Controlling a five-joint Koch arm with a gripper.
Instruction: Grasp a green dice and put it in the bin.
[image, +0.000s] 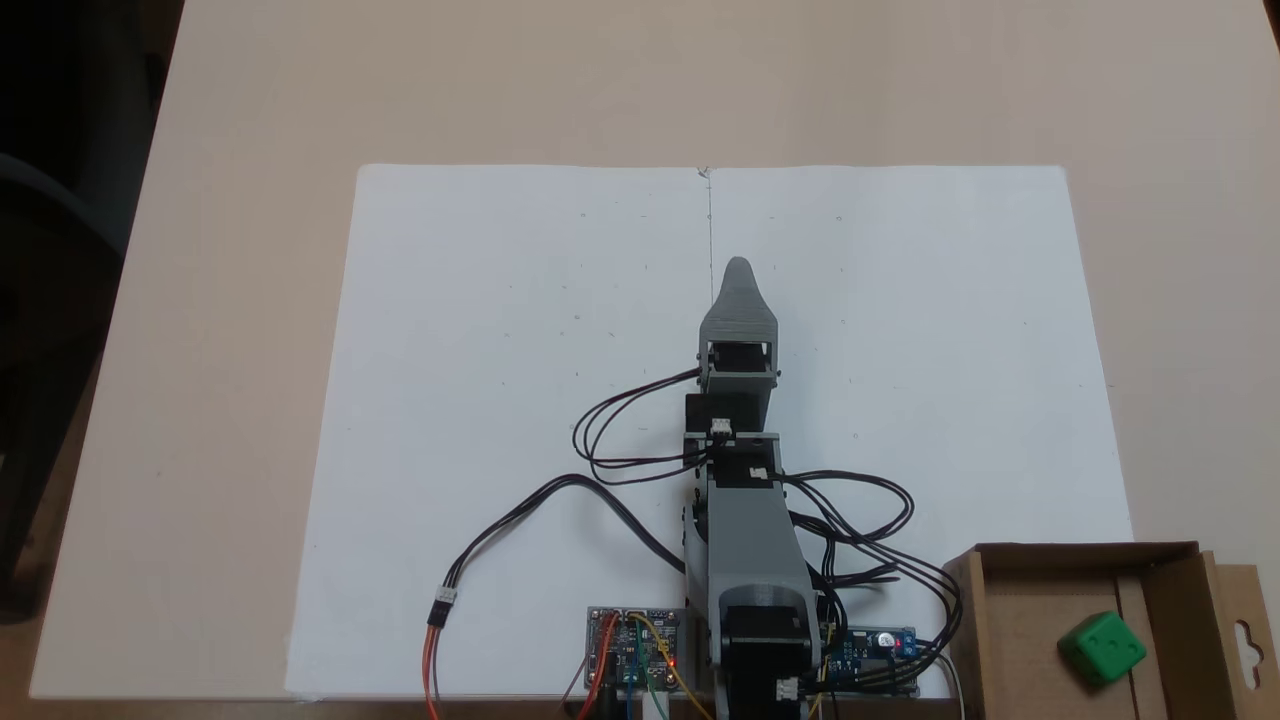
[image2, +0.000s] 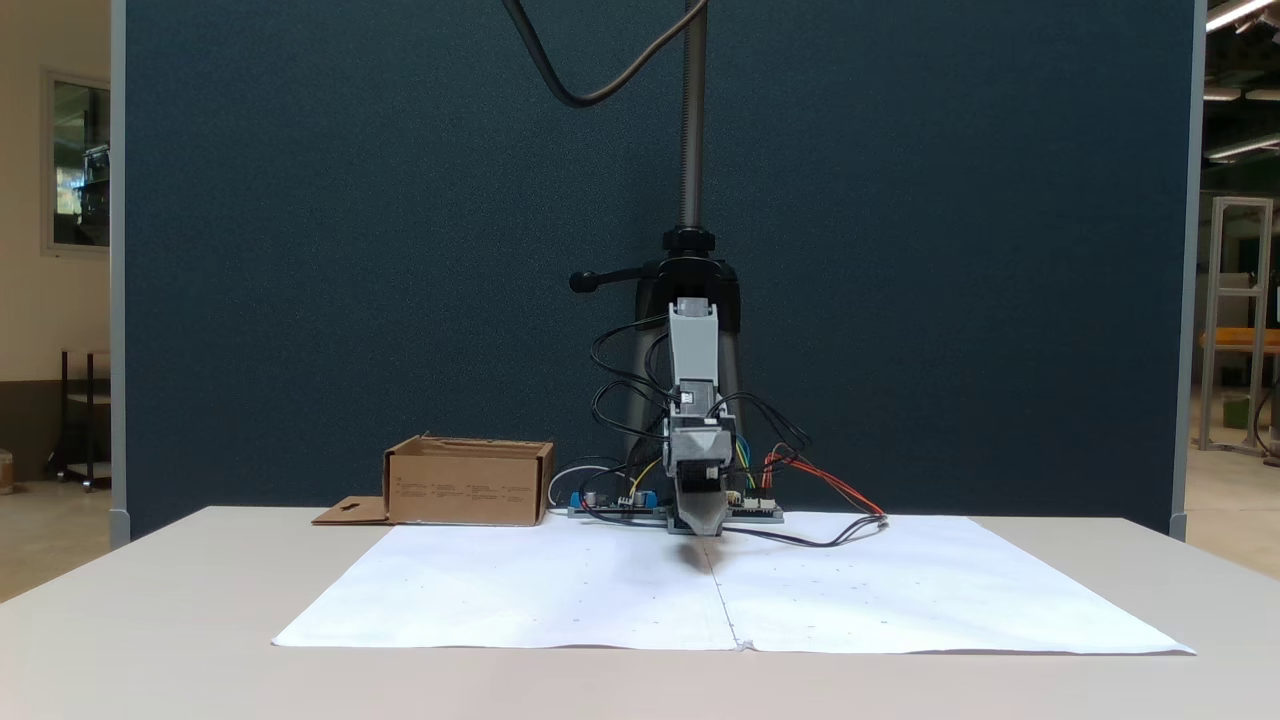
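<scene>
At the 4 o'clock corner of the top-down fixed view: bin (image: 1160, 580), shallow brown corrugated cardboard box, low walls, side flap with hang-hole cutout (image: 1243, 640) on its right edge. Inside, on the box floor toward its right half: green dice (image: 1102, 648), small bright green plastic cube, rounded edges, sunken same-colour pips, tilted, resting free and well apart from the gripper.

At centre, running from 6 o'clock toward 12: Koch arm (image: 748, 540), grey ribbed 3D-printed shells over black servo blocks, folded low over the paper. Gripper (image: 739, 268) at its 12 o'clock end, tapered grey tip with rounded point; jaws stacked one over the other, so spread or pressed together cannot be told; nothing seen between them.

Beneath: two white paper sheets (image: 500, 400), matte, joined along a centre seam, faint pencil dots. Under those, beige table (image: 250, 100), smooth.

At 6 o'clock, flanking the arm base: circuit boards (image: 636, 645), with black looped cables (image: 850, 520) and orange, yellow and blue leads.

In the front-facing fixed view: bin (image2: 468, 483) at 9 o'clock of the arm (image2: 694, 400), flap flat on the table; gripper (image2: 700, 518) low, close to the paper; dark blue fabric partition (image2: 350, 250) behind; black stand post (image2: 690, 150) rising at 12 o'clock.
</scene>
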